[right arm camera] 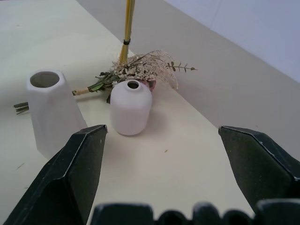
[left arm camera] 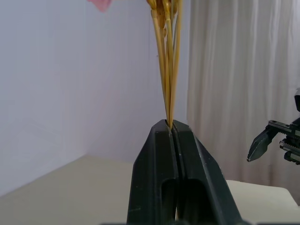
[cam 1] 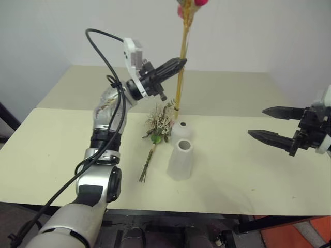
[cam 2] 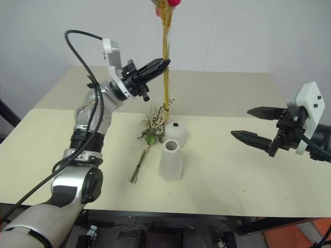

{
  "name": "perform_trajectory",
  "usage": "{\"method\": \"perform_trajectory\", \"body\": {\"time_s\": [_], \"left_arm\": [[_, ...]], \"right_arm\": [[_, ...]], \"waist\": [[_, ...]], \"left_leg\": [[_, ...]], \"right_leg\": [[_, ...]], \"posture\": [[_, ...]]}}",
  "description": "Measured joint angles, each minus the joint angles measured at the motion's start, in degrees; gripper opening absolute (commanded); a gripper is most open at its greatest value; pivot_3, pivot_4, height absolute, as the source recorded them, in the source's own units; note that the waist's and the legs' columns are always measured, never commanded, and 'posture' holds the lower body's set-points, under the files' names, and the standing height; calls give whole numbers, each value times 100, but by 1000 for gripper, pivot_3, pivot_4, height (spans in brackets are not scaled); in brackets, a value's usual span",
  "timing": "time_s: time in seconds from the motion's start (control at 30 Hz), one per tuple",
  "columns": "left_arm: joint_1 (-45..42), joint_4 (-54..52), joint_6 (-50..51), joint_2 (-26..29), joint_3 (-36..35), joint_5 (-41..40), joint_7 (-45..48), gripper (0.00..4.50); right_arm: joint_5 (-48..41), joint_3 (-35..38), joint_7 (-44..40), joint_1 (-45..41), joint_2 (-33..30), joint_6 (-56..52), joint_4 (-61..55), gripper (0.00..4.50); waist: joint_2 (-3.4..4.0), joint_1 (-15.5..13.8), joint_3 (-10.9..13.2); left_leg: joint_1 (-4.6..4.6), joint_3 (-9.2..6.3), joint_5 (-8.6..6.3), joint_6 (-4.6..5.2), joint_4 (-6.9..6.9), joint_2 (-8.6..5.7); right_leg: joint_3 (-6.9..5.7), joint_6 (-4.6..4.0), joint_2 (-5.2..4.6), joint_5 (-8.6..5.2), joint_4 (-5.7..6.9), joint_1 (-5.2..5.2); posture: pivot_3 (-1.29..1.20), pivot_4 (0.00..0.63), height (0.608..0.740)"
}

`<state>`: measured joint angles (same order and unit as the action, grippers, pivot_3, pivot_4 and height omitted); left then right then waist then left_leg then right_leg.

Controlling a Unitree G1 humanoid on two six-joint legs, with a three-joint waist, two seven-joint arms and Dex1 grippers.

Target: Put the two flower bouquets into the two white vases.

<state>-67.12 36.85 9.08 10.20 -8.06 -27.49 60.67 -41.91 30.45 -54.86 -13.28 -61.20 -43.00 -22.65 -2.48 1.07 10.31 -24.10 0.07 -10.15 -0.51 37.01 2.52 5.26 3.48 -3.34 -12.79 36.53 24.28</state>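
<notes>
My left gripper is shut on the slim bouquet and holds its yellow-orange stems upright, with the red and pink blossoms high above. The stems' lower end hangs just behind the small round white vase. The taller cone-shaped white vase stands in front of the round one. The bushy bouquet lies flat on the table to the left of both vases, stems toward the front edge. My right gripper hovers open over the table's right side, well clear of the vases.
The cream table has bare surface left and right of the vases. A second table adjoins it at the back, against a white wall. A black cable loops above my left arm.
</notes>
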Motion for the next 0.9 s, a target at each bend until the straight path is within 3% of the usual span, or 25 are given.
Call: {"method": "perform_trajectory", "body": {"time_s": [0.3,0.9], "left_arm": [[-208,844,-637,-349,36,264,-52,30],[-172,838,-771,-446,138,390,116,30]], "right_arm": [[-204,228,195,229,18,-116,-269,4500],[-228,385,309,344,18,-121,-317,4500]], "waist": [[0,9,0],[0,-8,0]], "left_leg": [[-13,-1,0,0,-2,-1],[-12,0,0,0,-1,-1]], "right_leg": [[1,15,-1,13,-36,-1],[2,16,-1,16,-39,-5]], "posture": [[0,150,740],[0,150,740]]}}
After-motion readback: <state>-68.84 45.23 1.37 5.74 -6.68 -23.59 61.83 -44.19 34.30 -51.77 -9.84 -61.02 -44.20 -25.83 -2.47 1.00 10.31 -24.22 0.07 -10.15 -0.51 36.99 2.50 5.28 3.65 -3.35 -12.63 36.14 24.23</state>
